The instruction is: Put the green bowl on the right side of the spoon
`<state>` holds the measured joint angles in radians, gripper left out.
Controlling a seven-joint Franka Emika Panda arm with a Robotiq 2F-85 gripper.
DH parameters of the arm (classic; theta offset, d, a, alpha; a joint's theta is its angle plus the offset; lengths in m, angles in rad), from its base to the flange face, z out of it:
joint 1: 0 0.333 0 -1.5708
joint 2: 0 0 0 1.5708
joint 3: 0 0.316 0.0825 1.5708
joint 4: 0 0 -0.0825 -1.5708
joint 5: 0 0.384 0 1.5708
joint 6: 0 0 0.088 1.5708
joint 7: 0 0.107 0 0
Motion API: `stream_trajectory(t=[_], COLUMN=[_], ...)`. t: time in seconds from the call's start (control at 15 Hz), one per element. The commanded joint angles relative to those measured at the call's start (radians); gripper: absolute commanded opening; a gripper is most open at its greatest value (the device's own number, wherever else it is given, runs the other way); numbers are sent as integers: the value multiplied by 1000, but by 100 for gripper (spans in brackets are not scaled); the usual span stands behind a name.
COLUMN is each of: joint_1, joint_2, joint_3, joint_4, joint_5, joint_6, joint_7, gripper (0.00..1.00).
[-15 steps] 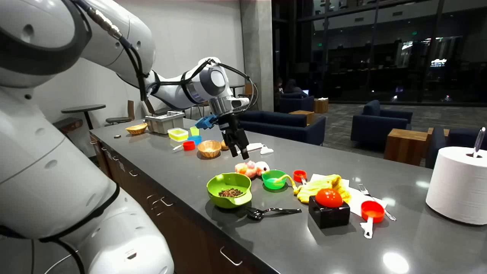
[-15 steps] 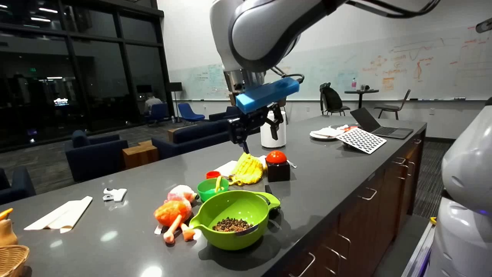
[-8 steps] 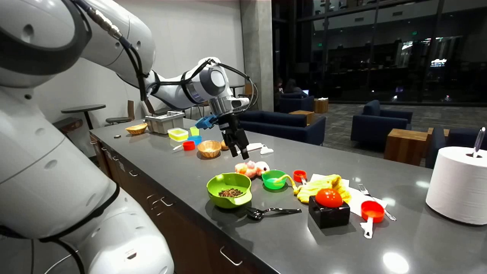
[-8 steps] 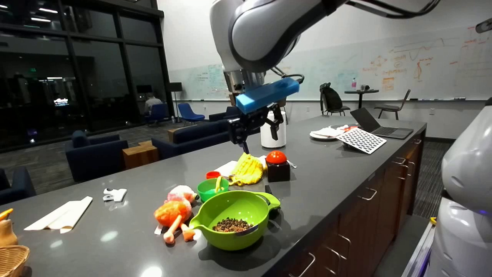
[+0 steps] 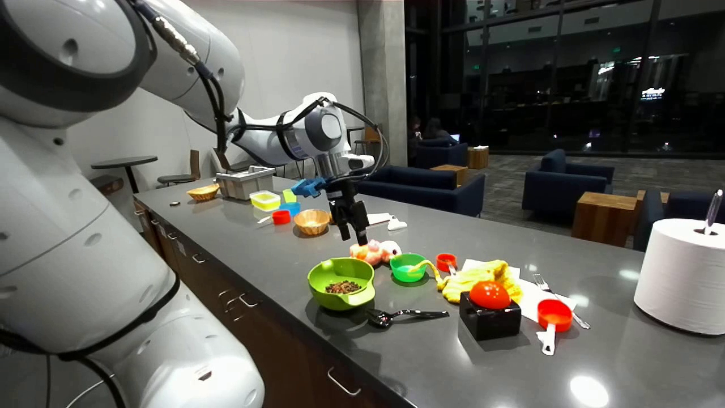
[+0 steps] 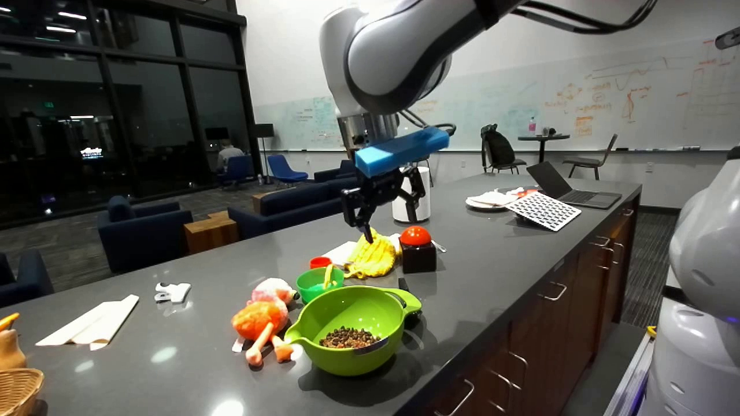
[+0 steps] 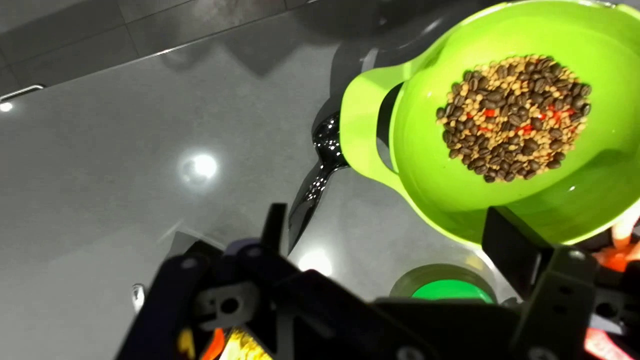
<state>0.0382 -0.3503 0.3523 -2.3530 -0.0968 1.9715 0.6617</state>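
Bowl [image 7: 465,194]: here's my wrist view, down into it, beans [image 7: 517,120] heaped inside; it stands upright on the counter [image 7: 125,150], handle close by the head of the spoon [image 7: 315,190].
Spoon: in an exterior view I get its full length, the bowl to its left, its other end near the black box [image 5: 490,324]; in an exterior view with the laptop [image 6: 595,198], the bowl blocks nearly all of it.
Arm [image 6: 399,58]: sloping down over the counter in both exterior views, bent at the wrist; I have the gripper [image 6: 391,228] hanging above the counter, pointing down, a touch tilted, the blue block [image 6: 402,151] at its base.
Fingers [image 7: 507,245]: spread, a wide gap between the 2; 1 overlaps the bowl's rim in the wrist view, yet both look clear of it from outside.
Edges: the bowl runs off the right of my wrist view, the spoon's far end goes behind the gripper, the green dish [image 7: 450,289] is partly covered, yellow cloth [image 7: 245,345] shows as a patch.
Handle: touching the spoon or just beside it? I can't tell.
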Motion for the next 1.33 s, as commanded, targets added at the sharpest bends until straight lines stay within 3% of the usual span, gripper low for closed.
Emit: stream_trajectory(t=[0.0,0.2,0.53,1.0,1.27], joint_1=[63,83,101,125,135], joint_2=[69,132,227,339,389], joint_3=[-76,-108,-133,-132,-128], joint_4=[-24,-40,-8,94,141], joint_5=[101,166,176,127,4], joint_6=[87,165,182,167,134], joint_7=[-143,-287,-463,-659,-666], gripper=[100,100,100,100,100])
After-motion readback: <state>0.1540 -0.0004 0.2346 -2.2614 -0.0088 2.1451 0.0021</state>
